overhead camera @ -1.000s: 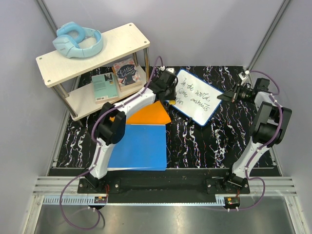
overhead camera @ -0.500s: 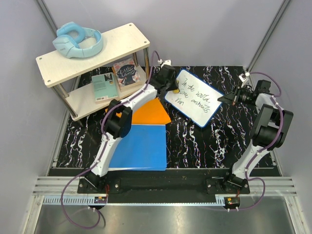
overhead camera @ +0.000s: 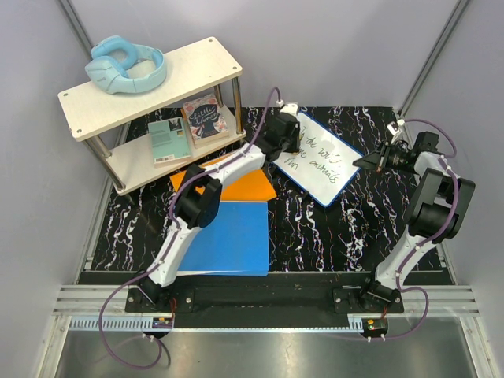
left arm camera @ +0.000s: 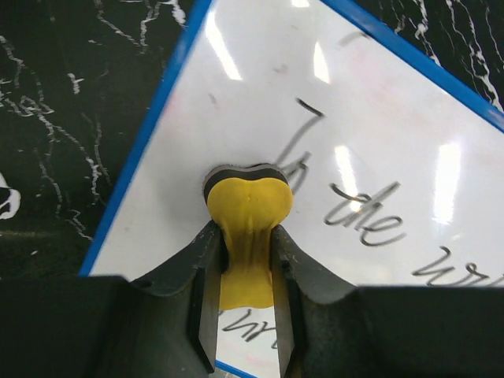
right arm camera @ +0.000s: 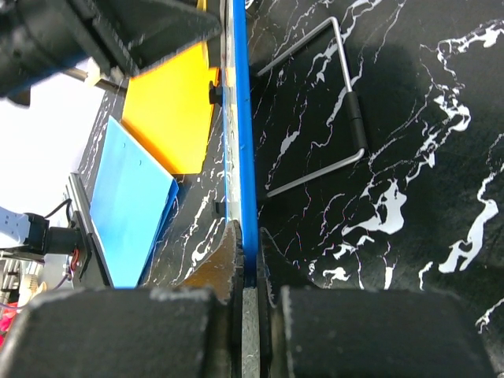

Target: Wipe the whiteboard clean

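Wiping step: we're pinching the yellow eraser (left arm camera: 248, 201) tight in the left claw (left arm camera: 246, 240) at the far-left corner of the whiteboard (overhead camera: 335, 183), far-centre on the table (overhead camera: 315, 228). The right claw (right arm camera: 246, 244) is clamping the board's right edge. Next: sweeping right over the writing (left arm camera: 366, 216).

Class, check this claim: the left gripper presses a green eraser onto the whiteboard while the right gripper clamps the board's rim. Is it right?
No. The left wrist view shows the eraser is yellow, not green. The left gripper presses a yellow eraser onto the whiteboard while the right gripper clamps the board's rim.
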`<state>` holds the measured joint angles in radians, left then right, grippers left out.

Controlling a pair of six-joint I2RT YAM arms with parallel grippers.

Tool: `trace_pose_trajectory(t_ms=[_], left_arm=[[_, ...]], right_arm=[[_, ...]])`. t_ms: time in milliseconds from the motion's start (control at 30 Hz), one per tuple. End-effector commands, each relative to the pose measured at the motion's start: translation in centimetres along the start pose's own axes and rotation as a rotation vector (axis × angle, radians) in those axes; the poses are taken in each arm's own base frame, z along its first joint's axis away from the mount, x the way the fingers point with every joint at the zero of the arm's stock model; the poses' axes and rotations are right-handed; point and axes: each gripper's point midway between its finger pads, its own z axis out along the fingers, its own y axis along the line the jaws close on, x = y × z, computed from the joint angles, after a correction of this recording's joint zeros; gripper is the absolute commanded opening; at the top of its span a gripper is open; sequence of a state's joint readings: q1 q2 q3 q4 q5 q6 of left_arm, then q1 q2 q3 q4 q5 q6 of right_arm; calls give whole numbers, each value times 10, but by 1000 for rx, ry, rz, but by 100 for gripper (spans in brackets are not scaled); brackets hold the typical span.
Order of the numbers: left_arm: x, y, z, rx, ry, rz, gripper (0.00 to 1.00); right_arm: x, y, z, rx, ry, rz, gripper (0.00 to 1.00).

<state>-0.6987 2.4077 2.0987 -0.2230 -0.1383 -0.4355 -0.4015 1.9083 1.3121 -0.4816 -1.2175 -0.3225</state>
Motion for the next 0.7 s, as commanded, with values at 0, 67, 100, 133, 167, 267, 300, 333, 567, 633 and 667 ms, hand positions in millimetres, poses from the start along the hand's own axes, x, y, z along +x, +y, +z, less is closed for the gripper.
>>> trace_pose_trajectory(t_ms=[0, 67, 100, 133, 167, 267, 300, 333, 567, 633, 667], left_arm=[[62, -62, -10, 135, 100, 144, 0], [75, -78, -14, 164, 116, 171, 0], [81, -82, -15, 179, 128, 192, 0], [86, -88, -17, 189, 132, 205, 0], [93, -99, -21, 205, 137, 230, 0], [108, -122, -27, 245, 145, 315, 0], [105, -130, -31, 259, 135, 350, 0], [111, -133, -33, 263, 146, 372, 0], [131, -174, -54, 335, 147, 489, 0], [135, -179, -56, 338, 153, 522, 0], [134, -183, -56, 340, 145, 544, 0]], right_arm=[[9, 4, 5, 2, 36, -89, 0], [9, 4, 5, 3, 37, -89, 0], [10, 4, 5, 3, 38, -86, 0], [9, 4, 5, 4, 38, -86, 0], [9, 5, 5, 1, 37, -89, 0], [9, 5, 5, 3, 38, -88, 0], [9, 4, 5, 3, 38, -88, 0], [9, 4, 5, 6, 39, -88, 0], [8, 4, 5, 4, 38, -85, 0], [8, 4, 5, 4, 39, -83, 0], [7, 4, 5, 4, 38, -82, 0]])
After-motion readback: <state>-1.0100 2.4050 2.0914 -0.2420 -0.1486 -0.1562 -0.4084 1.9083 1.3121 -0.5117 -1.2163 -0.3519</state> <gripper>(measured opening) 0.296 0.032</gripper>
